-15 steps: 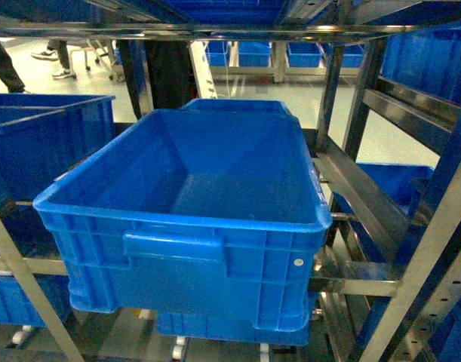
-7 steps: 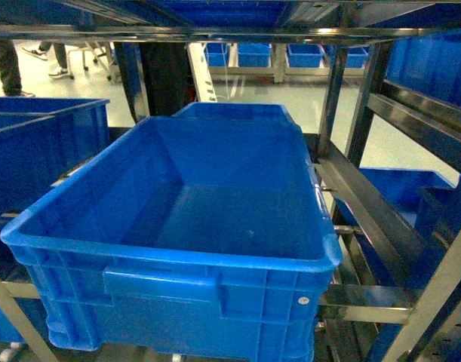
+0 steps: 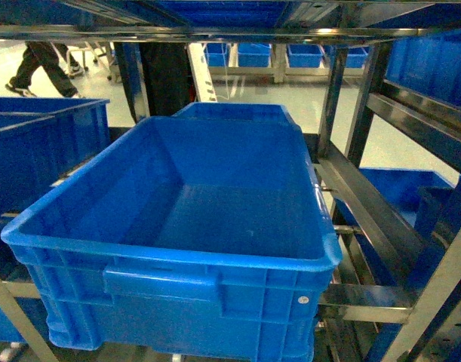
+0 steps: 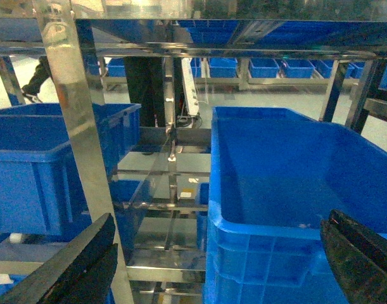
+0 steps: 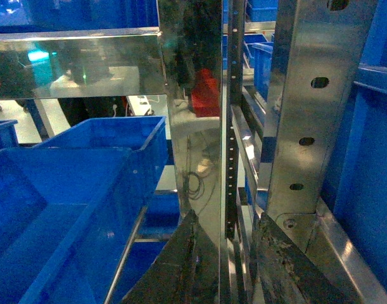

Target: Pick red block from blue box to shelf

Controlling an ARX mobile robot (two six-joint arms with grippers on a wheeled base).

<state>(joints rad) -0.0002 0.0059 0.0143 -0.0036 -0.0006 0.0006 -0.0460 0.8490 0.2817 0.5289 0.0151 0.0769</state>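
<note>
Shiny metal and smooth blue plastic

The shelf is shiny silver metal, like a mirror. The big blue crate in the middle is smooth, glossy plastic with ribbed sides. The floor at the top looks pale and shiny.

front crate: big bright blue ribbed one filling most of my head view, nothing visible inside it
crate behind it: same blue, I only see its rim
left crate: a dark blue one, just beside the front crate
far crates: row of blue ones across the pale floor
person: only dark-trousered legs, walking at the top left
</note>
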